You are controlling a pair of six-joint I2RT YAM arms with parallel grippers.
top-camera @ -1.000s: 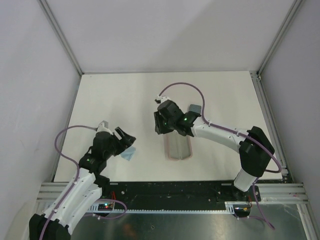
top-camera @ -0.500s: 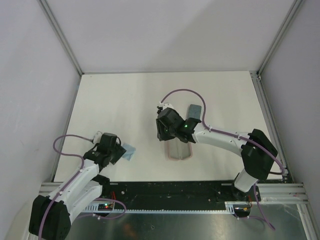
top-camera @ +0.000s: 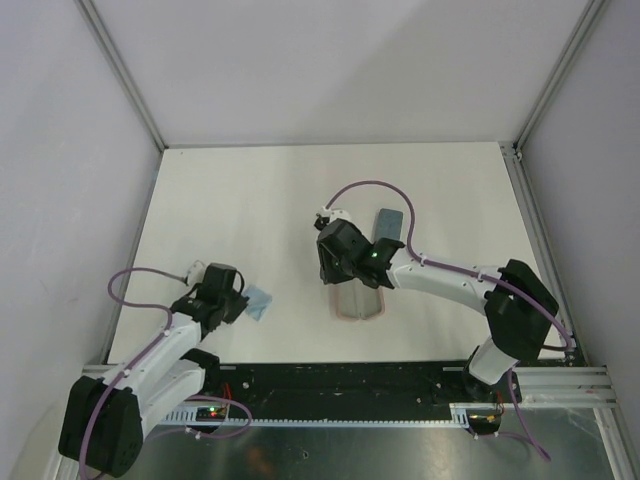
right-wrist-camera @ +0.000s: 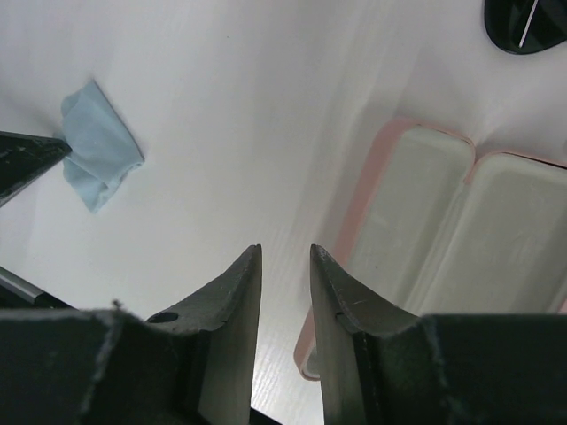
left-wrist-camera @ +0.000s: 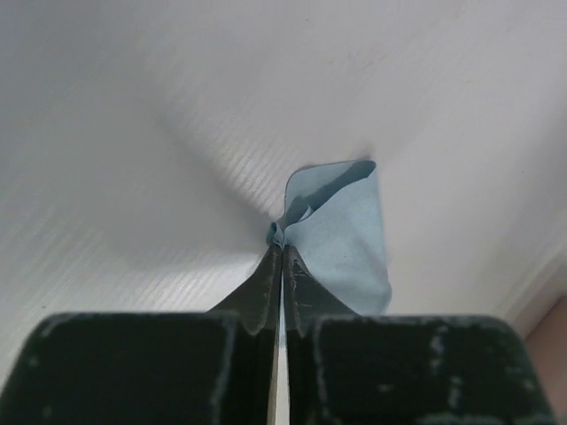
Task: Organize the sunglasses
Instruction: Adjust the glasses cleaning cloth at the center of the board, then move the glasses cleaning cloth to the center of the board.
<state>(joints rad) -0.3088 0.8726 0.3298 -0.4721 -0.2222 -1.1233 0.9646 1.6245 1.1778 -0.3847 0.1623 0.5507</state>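
Pale grey walls [top-camera: 60, 150] on three sides, aluminium posts [top-camera: 120, 70] up the corners. Below, a white matte surface [top-camera: 240, 210], edged on the near side by a metal rail [top-camera: 340, 385]. Near the middle, an open pink case [top-camera: 358, 303], both pale halves facing up, partly under the right arm [top-camera: 440, 275]. Just behind that arm, a blue-grey case [top-camera: 388, 220] lying flat. Toward the near left, a light-blue cloth [top-camera: 258, 301], bunched, pinched at one edge by the tightly closed left hand [left-wrist-camera: 282, 255]. Above bare surface beside the pink case, the right hand [right-wrist-camera: 284, 252], fingers slightly apart, gripping nothing. Of the sunglasses, nothing sure: only a dark rounded shape [right-wrist-camera: 524, 22] at the corner of the right wrist view, past the pink case.
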